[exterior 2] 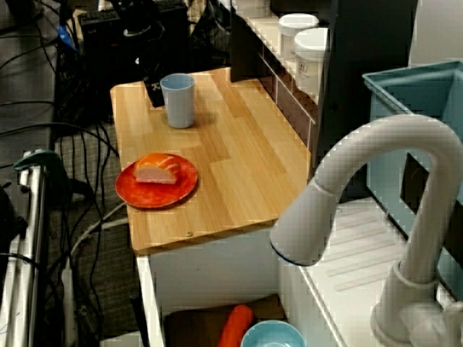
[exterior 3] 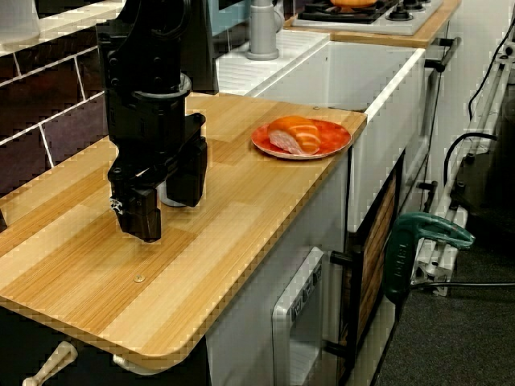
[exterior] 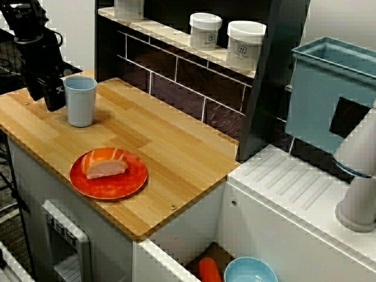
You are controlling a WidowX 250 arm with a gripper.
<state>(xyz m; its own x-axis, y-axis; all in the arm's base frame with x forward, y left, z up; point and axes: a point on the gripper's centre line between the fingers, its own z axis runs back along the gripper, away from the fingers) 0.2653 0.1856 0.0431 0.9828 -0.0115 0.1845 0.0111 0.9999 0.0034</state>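
My black gripper (exterior: 54, 98) hangs low over the far left of the wooden counter (exterior: 176, 147), right beside a light blue cup (exterior: 80, 100). In the view from the counter's end, my gripper (exterior 3: 163, 214) stands open, its two fingers (exterior 3: 138, 211) apart. A pale strip of the cup (exterior 3: 170, 193) shows between them. Whether a finger touches the cup I cannot tell. In the view from the sink side the gripper (exterior 2: 154, 92) shows to the left of the cup (exterior 2: 178, 100). An orange plate (exterior: 117, 187) with a piece of salmon sushi (exterior: 106, 166) lies near the counter's front edge.
White jars (exterior: 245, 44) stand on the shelf behind the counter. To the right are a sink holding a blue bowl (exterior: 251, 272) and an orange object (exterior: 208, 269), a grey faucet (exterior 2: 376, 188) and a blue bin (exterior: 329, 94). Cables (exterior 2: 79, 210) hang off the counter's end.
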